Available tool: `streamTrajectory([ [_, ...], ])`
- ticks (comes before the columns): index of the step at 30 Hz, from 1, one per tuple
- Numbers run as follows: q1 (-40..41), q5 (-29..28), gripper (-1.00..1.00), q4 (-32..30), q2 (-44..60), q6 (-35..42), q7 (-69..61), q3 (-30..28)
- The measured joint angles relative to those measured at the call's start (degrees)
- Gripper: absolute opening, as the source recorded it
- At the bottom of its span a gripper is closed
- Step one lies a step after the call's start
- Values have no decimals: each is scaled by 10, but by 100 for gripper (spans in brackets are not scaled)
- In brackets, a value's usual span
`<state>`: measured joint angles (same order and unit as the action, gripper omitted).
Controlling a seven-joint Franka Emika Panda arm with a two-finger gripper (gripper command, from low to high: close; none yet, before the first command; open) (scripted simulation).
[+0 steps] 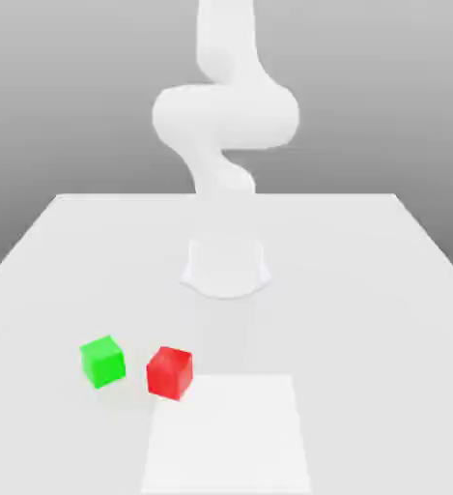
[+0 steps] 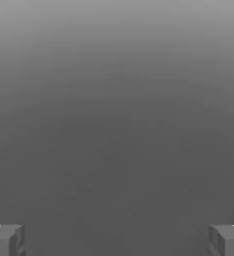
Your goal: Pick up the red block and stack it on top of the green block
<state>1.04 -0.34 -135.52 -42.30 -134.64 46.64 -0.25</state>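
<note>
The red block (image 1: 169, 372) rests on the white table (image 1: 365, 271) near its front, a little to the exterior view's left of centre. The green block (image 1: 102, 361) stands just to the exterior view's left of it, with a small gap between them. In the hand view my gripper (image 2: 117, 241) is open: its two grey fingertips (image 2: 7, 240) sit far apart at the picture's edges, with nothing between them and plain grey background beyond.
The white arm's base (image 1: 226, 268) stands at the table's middle, and its links (image 1: 225, 116) rise behind. A pale white rectangular shape (image 1: 227, 435) lies at the front, just to the exterior view's right of the red block.
</note>
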Motion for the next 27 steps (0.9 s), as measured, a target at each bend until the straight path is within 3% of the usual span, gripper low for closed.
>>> streamTrajectory([
  [16, 79, -16, 0, -292, 301, -233, 59, -36],
  [23, 102, 30, 0, -307, 498, -391, 32, -20],
  [24, 106, 36, -100, -304, 518, -408, 28, -14],
  [27, 106, 35, -100, -304, 518, -408, 29, -14],
])
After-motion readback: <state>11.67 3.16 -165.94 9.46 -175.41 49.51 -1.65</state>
